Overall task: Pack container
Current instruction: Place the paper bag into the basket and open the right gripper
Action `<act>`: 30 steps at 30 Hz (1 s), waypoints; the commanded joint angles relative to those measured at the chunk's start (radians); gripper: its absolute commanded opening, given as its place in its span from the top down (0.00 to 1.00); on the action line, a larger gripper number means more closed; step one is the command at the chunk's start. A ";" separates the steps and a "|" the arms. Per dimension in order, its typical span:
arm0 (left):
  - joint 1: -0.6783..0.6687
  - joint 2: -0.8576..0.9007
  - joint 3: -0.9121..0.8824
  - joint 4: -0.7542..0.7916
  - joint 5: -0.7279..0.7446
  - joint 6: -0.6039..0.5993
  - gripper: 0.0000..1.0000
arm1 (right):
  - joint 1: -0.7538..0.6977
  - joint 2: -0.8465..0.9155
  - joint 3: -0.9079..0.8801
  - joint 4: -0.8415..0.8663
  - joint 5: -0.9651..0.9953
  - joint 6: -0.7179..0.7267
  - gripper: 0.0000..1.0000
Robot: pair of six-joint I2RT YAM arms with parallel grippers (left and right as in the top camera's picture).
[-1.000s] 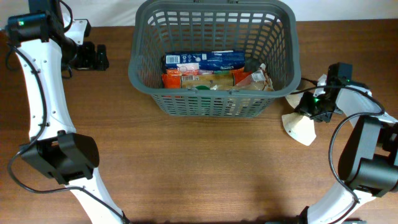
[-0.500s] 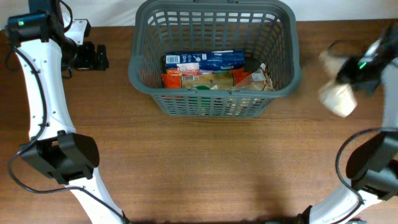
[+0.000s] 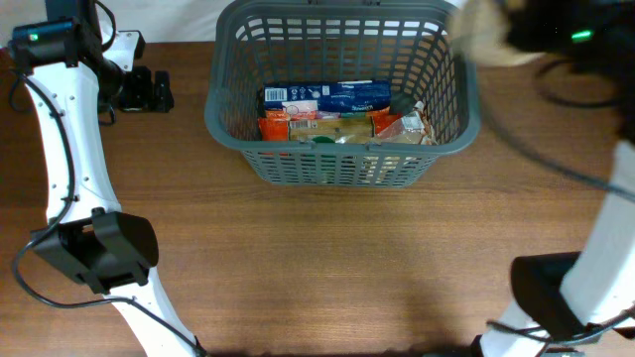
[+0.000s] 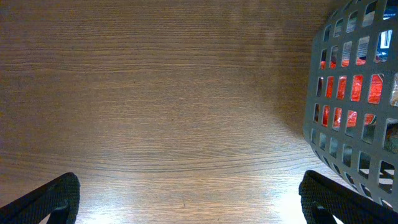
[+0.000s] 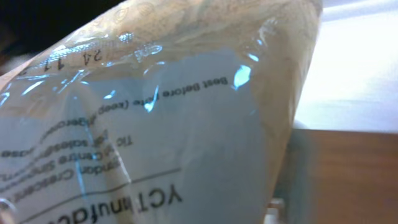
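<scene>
Right pincer [image 3: 516,35] grips pale packet [image 3: 484,35] over container [image 3: 337,167] back-right corner.

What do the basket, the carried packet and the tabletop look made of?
Basket: moulded grey plastic, matte, with slotted lattice walls.
Packet: glossy clear plastic film, judging by glare and wrinkles, with a printed label.
Tabletop: brown wood grain, possibly laminate, with sheen.

Basket [image 3: 337,169]: dark grey plastic, matt, moulded lattice.
Table [image 3: 327,268]: brown wood grain, smooth, soft sheen under light.
Pouch [image 5: 155,124]: glossy clear film, crinkled, with a tan paper-like upper part.
</scene>
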 commanded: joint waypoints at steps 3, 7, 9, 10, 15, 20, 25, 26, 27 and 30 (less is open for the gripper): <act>0.001 -0.002 -0.006 0.002 0.000 -0.009 0.01 | 0.287 0.132 -0.050 0.004 0.059 -0.180 0.96; 0.002 -0.002 -0.006 0.002 0.000 -0.009 0.01 | 0.401 0.277 -0.108 0.032 0.232 -0.190 0.96; 0.001 -0.002 -0.006 0.002 0.000 -0.009 0.01 | 0.420 0.356 -0.114 0.068 0.227 -0.189 0.96; 0.001 -0.002 -0.006 0.002 0.000 -0.009 0.01 | 0.427 0.399 -0.114 0.085 0.214 -0.188 0.96; 0.001 -0.002 -0.007 0.002 0.000 -0.009 0.01 | 0.439 0.553 -0.114 0.099 0.193 -0.189 0.96; 0.001 -0.002 -0.007 0.002 0.000 -0.009 0.01 | 0.439 0.599 -0.116 0.084 0.129 -0.189 0.79; 0.001 -0.002 -0.007 0.002 0.000 -0.009 0.01 | 0.430 0.568 -0.114 0.076 0.209 -0.189 0.17; 0.001 -0.002 -0.006 0.002 0.000 -0.009 0.01 | 0.424 0.557 -0.113 0.069 0.248 -0.189 0.17; 0.001 -0.002 -0.006 0.002 0.000 -0.009 0.01 | 0.415 0.539 -0.102 0.053 0.296 -0.189 0.15; 0.002 -0.002 -0.006 0.002 0.000 -0.009 0.01 | 0.378 0.475 -0.076 0.023 0.337 -0.188 0.05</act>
